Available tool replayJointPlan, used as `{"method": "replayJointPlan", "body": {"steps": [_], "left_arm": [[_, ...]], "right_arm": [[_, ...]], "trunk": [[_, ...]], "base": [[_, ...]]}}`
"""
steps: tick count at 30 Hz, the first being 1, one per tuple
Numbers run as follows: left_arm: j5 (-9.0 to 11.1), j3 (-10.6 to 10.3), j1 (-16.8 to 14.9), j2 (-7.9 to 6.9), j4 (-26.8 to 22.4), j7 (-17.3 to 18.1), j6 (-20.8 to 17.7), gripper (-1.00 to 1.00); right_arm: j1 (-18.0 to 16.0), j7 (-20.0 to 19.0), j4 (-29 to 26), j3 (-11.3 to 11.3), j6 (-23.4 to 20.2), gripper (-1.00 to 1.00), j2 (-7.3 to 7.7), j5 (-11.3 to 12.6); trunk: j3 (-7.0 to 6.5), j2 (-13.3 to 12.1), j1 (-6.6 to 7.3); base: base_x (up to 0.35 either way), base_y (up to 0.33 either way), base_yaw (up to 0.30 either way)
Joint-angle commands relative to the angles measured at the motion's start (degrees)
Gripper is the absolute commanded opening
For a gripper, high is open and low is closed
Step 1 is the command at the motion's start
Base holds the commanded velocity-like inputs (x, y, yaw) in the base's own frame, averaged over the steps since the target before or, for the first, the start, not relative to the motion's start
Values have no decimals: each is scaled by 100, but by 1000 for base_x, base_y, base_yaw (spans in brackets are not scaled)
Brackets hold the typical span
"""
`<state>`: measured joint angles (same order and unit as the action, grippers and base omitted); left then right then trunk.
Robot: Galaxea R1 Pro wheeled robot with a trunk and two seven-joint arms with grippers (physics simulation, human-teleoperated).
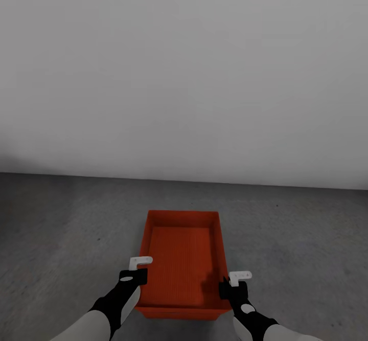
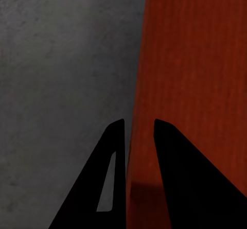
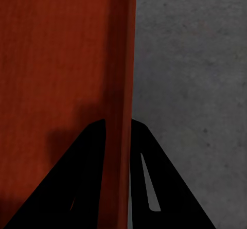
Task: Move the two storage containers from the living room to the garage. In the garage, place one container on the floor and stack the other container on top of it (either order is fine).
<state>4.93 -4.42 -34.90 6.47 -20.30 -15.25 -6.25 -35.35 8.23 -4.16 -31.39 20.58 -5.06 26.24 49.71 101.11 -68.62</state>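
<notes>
Wall [image 1: 184, 70] first: plain white, blank, takes the whole upper half of the head view and meets the floor along a straight seam.

Floor [image 1: 66, 239] is dark grey mottled concrete, matte, running from that seam down to the robot. Same surface shows in the left wrist view [image 2: 56, 69] and the right wrist view [image 3: 195, 74] beside the tray's walls.

Storage container [image 1: 181, 264]: one orange-red open-topped rectangular tray, low thin walls, ribbed bottom, long axis pointing away from the robot toward the wall, centred between the two arms. Whether its base touches the concrete or hangs just above it, can't tell. Nothing inside it.

Left arm [image 1: 110, 310] comes up from the bottom edge, white forearm, black wrist. Right arm [image 1: 253, 318] mirrors it on the other side.

Left gripper [image 1: 138, 272] sits at the tray's left long wall, near the robot-side end. In the wrist view its two black fingers [image 2: 98, 188] straddle the wall's thin rim [image 2: 135, 136], one outside over concrete, one inside over the tray bottom: clamped on the wall.

Right gripper [image 1: 232, 285] is on the right long wall, about level with the other. Its fingers [image 3: 77, 188] sit tight on either side of the rim [image 3: 123, 110], likewise pinching it.
</notes>
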Motion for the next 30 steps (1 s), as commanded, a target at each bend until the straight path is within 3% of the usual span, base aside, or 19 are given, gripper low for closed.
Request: {"method": "replayJointPlan", "body": {"steps": [1,5,10,30], "left_arm": [[35,-15,1,4,-10,-66,-35,-100],[35,-15,1,4,-12,-66,-34,-100],[41,-15,1,4,-11,-66,-34,-100],[47,-15,1,2,-18,-66,-25,-100]], "right_arm": [[-7,55,12,107,43,-100,-4,127],[-7,54,12,107,46,-100,-4,127],[-7,56,12,107,45,-100,-4,127],[-7,56,12,107,46,-100,-4,127]], "trunk": [[4,2,1],[4,2,1],[94,203,-109],[94,203,-109]], "base": [[0,0,0],[0,0,0],[0,0,0],[0,0,0]]}}
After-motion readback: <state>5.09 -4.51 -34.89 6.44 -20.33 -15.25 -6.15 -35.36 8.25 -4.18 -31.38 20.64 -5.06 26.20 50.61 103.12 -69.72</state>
